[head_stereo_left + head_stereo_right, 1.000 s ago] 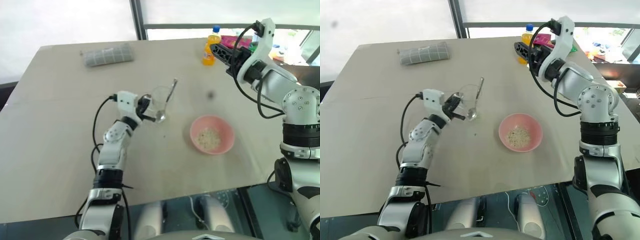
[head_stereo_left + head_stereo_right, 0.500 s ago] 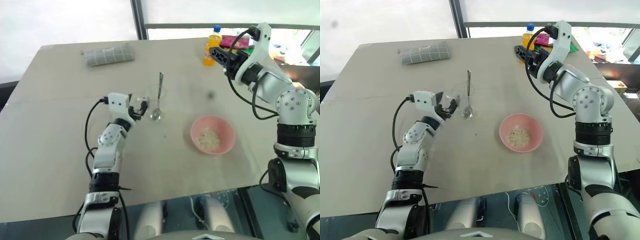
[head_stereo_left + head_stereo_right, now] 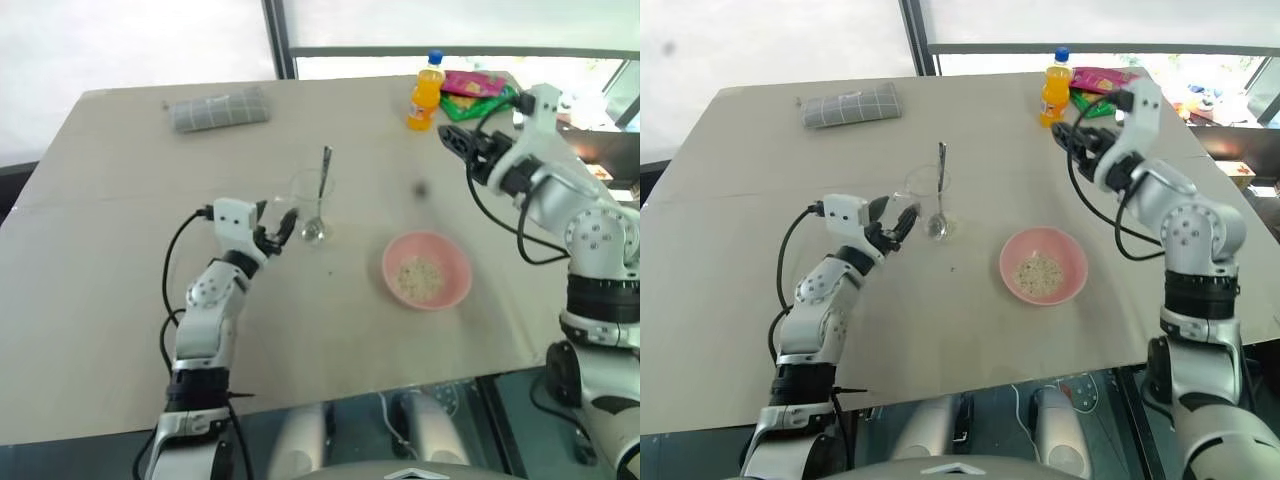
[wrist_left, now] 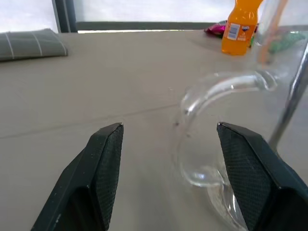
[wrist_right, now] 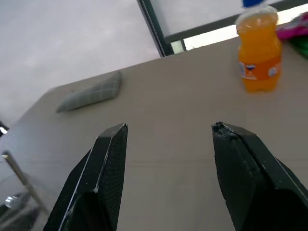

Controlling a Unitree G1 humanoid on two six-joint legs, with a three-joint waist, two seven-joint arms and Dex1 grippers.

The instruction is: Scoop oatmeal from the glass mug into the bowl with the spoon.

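Standing upright on the surface (image 3: 120,300): glass mug (image 3: 310,203), spoon (image 3: 321,192) inside. Left gripper (image 3: 279,229) just beside it, jaws apart, empty. Right gripper (image 3: 459,140) jaws apart. Oatmeal (image 3: 420,278) in pink bowl (image 3: 450,290).

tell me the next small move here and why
Probably draw the left gripper a little further back from the mug. Its jaws stand open and empty beside the mug, the spoon rests upright in it, the oatmeal lies in the bowl, and the right gripper is open too, so the scooping looks done.
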